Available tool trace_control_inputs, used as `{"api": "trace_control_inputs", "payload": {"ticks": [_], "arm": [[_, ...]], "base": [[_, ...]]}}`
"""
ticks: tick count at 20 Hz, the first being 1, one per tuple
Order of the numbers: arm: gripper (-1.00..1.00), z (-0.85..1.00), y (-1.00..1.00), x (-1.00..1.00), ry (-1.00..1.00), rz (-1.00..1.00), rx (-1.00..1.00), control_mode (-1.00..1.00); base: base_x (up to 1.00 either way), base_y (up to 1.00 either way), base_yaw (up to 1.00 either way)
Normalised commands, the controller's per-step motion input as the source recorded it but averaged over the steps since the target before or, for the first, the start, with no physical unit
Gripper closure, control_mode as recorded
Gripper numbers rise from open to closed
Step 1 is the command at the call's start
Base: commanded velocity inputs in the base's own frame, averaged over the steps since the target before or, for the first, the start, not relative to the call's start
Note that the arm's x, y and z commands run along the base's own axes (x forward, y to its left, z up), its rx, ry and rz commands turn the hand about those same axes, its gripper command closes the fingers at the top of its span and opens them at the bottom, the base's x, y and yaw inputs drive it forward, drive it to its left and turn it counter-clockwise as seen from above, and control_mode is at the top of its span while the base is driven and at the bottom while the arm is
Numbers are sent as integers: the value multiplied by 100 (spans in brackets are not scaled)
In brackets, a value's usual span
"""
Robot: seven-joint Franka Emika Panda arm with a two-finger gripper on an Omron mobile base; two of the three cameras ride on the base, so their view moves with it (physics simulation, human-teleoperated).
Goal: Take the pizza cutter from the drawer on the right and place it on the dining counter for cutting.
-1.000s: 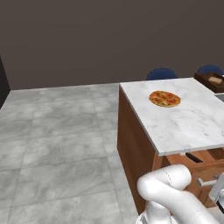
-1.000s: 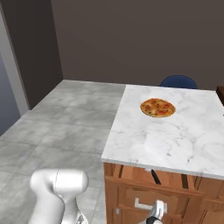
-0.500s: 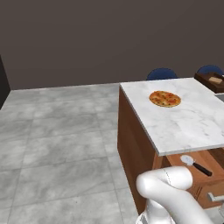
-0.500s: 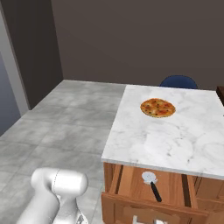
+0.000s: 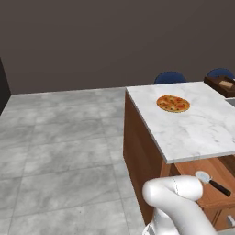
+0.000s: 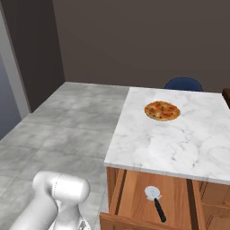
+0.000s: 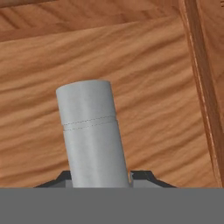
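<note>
The brown wooden drawer (image 5: 202, 195) (image 6: 134, 193) stands pulled out from under the dining counter (image 5: 197, 131) (image 6: 179, 139). On its plain wood floor lies the pizza cutter (image 5: 212, 182) (image 6: 156, 201), pale wheel toward the counter and dark handle pointing outward. In the hand view, my gripper (image 7: 105, 179) is shut on the drawer's silver bar handle (image 7: 89, 131), which rises between the two dark tips against the wooden drawer front (image 7: 166, 87). The arm's white elbow (image 5: 176, 199) (image 6: 58, 197) bends low beside the island.
A round orange-topped pizza (image 5: 173, 103) (image 6: 162, 110) lies on the marble top. Blue chairs (image 5: 170, 77) (image 6: 183, 83) stand behind the island. A brown box (image 5: 222, 85) sits at the counter's far right. Grey tiled floor (image 5: 59, 147) spreads to the left.
The drawer has slid steadily outward with my gripper on its handle. A second ago it was barely open; now the whole pizza cutter shows inside.
</note>
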Motion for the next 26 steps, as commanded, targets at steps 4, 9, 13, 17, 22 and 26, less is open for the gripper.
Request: {"api": "trace_control_inputs", "payload": {"ticks": [4, 9, 13, 17, 22, 26], "arm": [[100, -15, -22, -74, 0, 0, 0, -100], [100, -16, -30, -78, 0, 0, 0, -100], [100, -19, -29, -73, 0, 0, 0, -100], [100, -15, -21, -58, 0, 0, 0, -100], [-100, -3, -14, -24, 0, 0, 0, -100], [-100, -1, -7, -28, 0, 0, 0, -100]], "base": [[0, 0, 0], [0, 0, 0], [0, 0, 0], [0, 0, 0], [0, 0, 0], [0, 0, 0]]}}
